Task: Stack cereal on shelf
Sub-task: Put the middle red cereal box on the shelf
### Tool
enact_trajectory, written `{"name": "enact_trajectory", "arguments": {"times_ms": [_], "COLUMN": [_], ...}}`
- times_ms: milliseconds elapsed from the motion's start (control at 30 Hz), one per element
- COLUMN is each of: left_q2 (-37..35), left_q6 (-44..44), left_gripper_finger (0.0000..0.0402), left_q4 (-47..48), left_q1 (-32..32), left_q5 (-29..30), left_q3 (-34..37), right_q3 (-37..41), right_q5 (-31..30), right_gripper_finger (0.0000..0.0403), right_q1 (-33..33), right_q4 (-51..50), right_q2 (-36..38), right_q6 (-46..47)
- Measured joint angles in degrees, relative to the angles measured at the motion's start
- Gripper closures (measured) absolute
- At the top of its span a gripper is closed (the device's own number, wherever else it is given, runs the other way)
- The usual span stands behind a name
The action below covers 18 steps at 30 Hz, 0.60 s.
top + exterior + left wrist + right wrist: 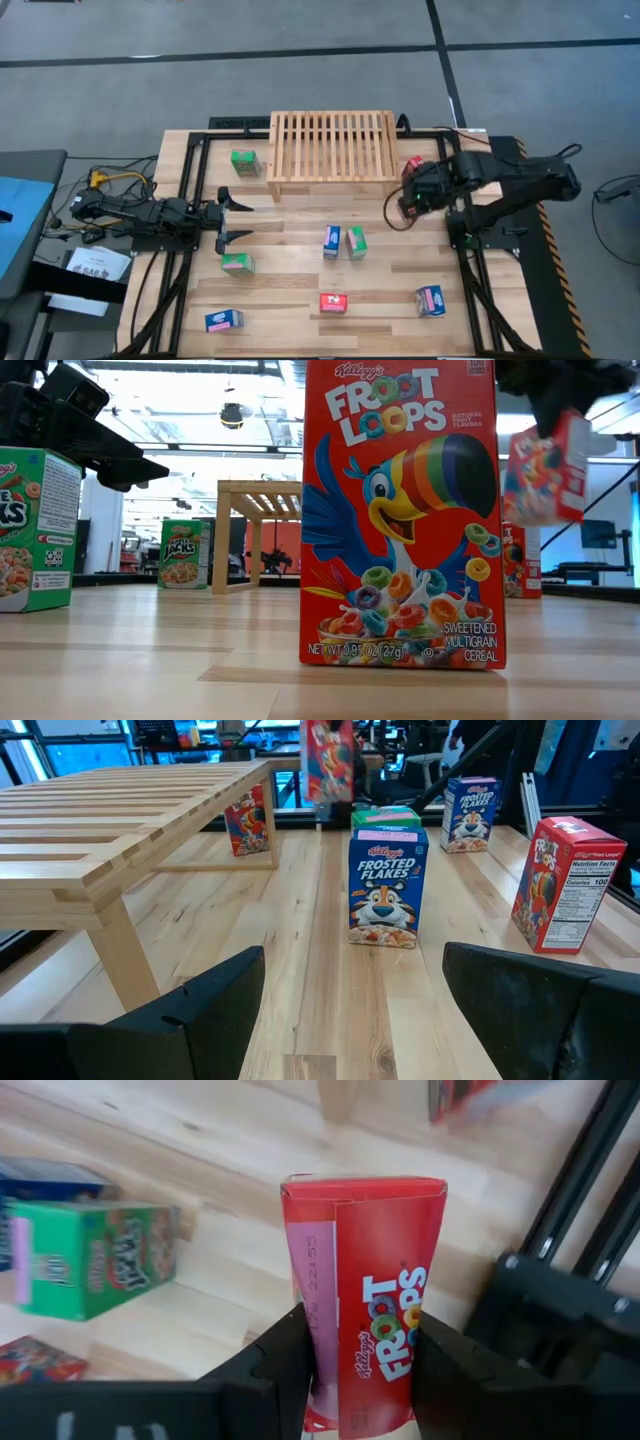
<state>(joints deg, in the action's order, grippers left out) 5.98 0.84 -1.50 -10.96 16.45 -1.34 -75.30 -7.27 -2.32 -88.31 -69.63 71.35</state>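
My right gripper hangs above the table, right of the wooden shelf, shut on a red Froot Loops cereal box. That box shows lifted in the low view and in the left wrist view. Another red box stands on its base by the shelf's right leg. Blue and green boxes stand side by side mid-table. My left gripper waits open and level at the table's left, touching nothing. My right gripper pinches the red box between its two fingers on two opposite sides near its upper end. The fingers come from above, pointing down. The box hangs below them, clear of the table and slightly tilted, and is narrower at the fingers than at its lower end.
Green boxes stand left of the shelf and by my left gripper. Near the front edge are a blue box, a red box and another box. Black frame rails run along the table's right side.
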Motion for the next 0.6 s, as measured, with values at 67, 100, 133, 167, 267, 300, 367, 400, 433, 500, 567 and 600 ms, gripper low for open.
{"name": "enact_trajectory", "arguments": {"times_ms": [67,100,133,167,267,300,367,400,433,500,567,600], "left_q2": [0.0,0.0,0.0,0.0,0.0,0.0,0.0,0.0,0.0,0.0,0.0,0.0], "left_q6": [0.0,0.0,0.0,0.0,0.0,0.0,0.0,0.0,0.0,0.0,0.0,0.0], "left_gripper_finger": [0.0104,0.0104,0.0104,0.0104,0.0104,0.0104,0.0104,0.0104,0.0104,0.0104,0.0104,0.0104], "left_q4": [0.0,0.0,0.0,0.0,0.0,0.0,0.0,0.0,0.0,0.0,0.0,0.0], "left_q1": [0.0,0.0,0.0,0.0,0.0,0.0,0.0,0.0,0.0,0.0,0.0,0.0], "left_q5": [0.0,0.0,0.0,0.0,0.0,0.0,0.0,0.0,0.0,0.0,0.0,0.0], "left_q3": [0.0,0.0,0.0,0.0,0.0,0.0,0.0,0.0,0.0,0.0,0.0,0.0], "right_q3": [-3.0,-4.5,-5.9,-7.3,-11.5,-12.7,-15.0,-16.0,-16.8,-18.1,-19.3,-19.7], "right_q5": [0.0,0.0,0.0,0.0,-0.8,-1.1,-2.7,-3.4,-4.2,-4.9,-4.9,-4.9], "right_gripper_finger": [0.0241,0.0241,0.0241,0.0241,0.0241,0.0241,0.0241,0.0241,0.0241,0.0241,0.0241,0.0241], "right_q1": [2.0,3.1,4.1,5.3,9.0,10.4,13.2,14.6,16.0,18.9,21.8,23.1], "right_q4": [-1.0,-1.5,-1.6,-1.7,-1.6,-1.5,-0.4,0.8,2.3,5.1,8.9,10.7], "right_q2": [0.0,0.0,0.0,0.0,0.0,0.0,0.0,0.0,0.0,0.0,0.0,0.0], "right_q6": [-3.1,-4.8,-6.5,-8.3,-13.6,-15.5,-20.7,-23.7,-27.0,-33.9,-40.7,-44.0]}}
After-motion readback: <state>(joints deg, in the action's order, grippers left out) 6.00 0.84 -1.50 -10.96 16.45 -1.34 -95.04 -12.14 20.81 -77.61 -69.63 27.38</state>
